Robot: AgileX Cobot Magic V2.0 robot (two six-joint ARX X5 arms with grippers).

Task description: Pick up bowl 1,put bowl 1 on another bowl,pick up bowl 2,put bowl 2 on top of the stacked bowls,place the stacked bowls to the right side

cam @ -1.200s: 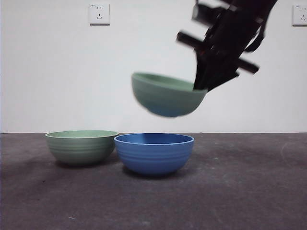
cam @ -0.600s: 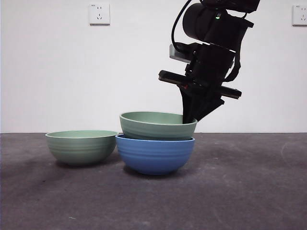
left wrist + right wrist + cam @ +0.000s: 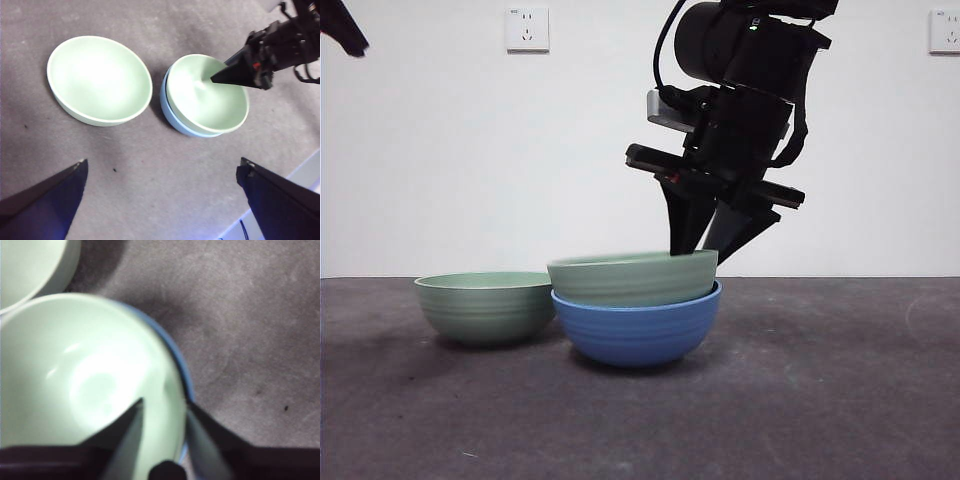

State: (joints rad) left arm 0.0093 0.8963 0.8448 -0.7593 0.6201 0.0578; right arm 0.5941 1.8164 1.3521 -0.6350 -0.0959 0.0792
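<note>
The green bowl [image 3: 632,278] has dropped deeper into the blue bowl [image 3: 636,326] since half a second ago and now sits nested, mouth up, rim close to level. The right gripper [image 3: 705,243] points steeply down from above, one jaw inside and one outside the rim with a gap showing, its grip let go. A second green bowl [image 3: 488,305] stands just beside the stack. The left gripper [image 3: 160,172] hangs high, spread wide.
</note>
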